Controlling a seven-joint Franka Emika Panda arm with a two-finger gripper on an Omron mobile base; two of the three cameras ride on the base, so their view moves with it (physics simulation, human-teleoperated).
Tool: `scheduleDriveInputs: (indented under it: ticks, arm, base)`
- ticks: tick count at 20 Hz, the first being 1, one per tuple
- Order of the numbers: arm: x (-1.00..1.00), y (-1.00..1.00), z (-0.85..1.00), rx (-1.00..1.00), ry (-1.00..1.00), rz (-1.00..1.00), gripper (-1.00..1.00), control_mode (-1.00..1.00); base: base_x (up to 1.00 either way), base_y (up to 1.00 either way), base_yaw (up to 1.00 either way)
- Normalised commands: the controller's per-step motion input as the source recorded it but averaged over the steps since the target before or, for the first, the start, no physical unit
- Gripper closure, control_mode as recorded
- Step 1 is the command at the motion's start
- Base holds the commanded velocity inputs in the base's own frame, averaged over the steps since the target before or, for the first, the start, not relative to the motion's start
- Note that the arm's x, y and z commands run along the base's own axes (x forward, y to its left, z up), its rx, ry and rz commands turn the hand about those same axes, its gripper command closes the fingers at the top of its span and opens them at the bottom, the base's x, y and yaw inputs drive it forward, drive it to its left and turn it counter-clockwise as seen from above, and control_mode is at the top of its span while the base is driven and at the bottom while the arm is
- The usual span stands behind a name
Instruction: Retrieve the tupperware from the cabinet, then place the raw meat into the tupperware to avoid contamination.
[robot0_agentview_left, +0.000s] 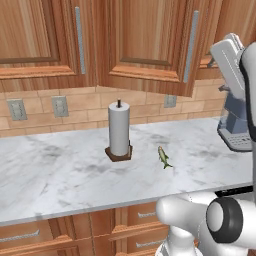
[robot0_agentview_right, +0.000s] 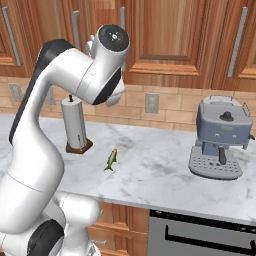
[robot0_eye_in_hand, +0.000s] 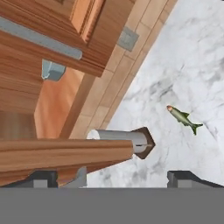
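Observation:
My gripper (robot0_eye_in_hand: 113, 179) is open and holds nothing, and it is up beside the reddish-brown cabinet (robot0_agentview_left: 145, 40). A wooden door edge runs close past the left fingertip (robot0_eye_in_hand: 41, 177). That door stands ajar, with its silver bar handle (robot0_eye_in_hand: 39, 37) below. In the gap behind it shows a pale blue-grey corner of the tupperware (robot0_eye_in_hand: 53, 70), mostly hidden. The raw meat (robot0_agentview_left: 163, 156), a small greenish-yellow fish shape (robot0_eye_in_hand: 183, 119), lies on the marble counter (robot0_agentview_left: 60, 170) to the right of the paper towel roll, and it is seen again past the arm (robot0_agentview_right: 111, 159).
A paper towel roll (robot0_agentview_left: 119, 130) stands upright on a dark base mid-counter. A grey-blue coffee machine (robot0_agentview_right: 220, 145) sits at the counter's right end. Wall outlets (robot0_agentview_left: 60, 106) dot the tiled backsplash. Drawers with short handles (robot0_agentview_left: 20, 236) sit below the counter.

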Motion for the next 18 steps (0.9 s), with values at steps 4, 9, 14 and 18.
scheduleDriveInputs:
  ticks: [4, 9, 14, 18]
  arm:
    - [0.36, 0.00, -0.09, 0.14, 0.08, -0.02, -1.00, -1.00]
    - [0.22, 0.00, -0.03, 0.18, 0.06, -0.01, -1.00, -1.00]
    - [0.14, 0.00, -0.06, 0.19, 0.12, 0.00, -1.00, -1.00]
    - [0.00, 0.23, -0.08, 0.13, 0.11, 0.01, -1.00, -1.00]
  base:
    - [0.00, 0.00, 0.00]
    - [0.00, 0.00, 0.00]
    - [0.00, 0.00, 0.00]
    - [0.00, 0.00, 0.00]
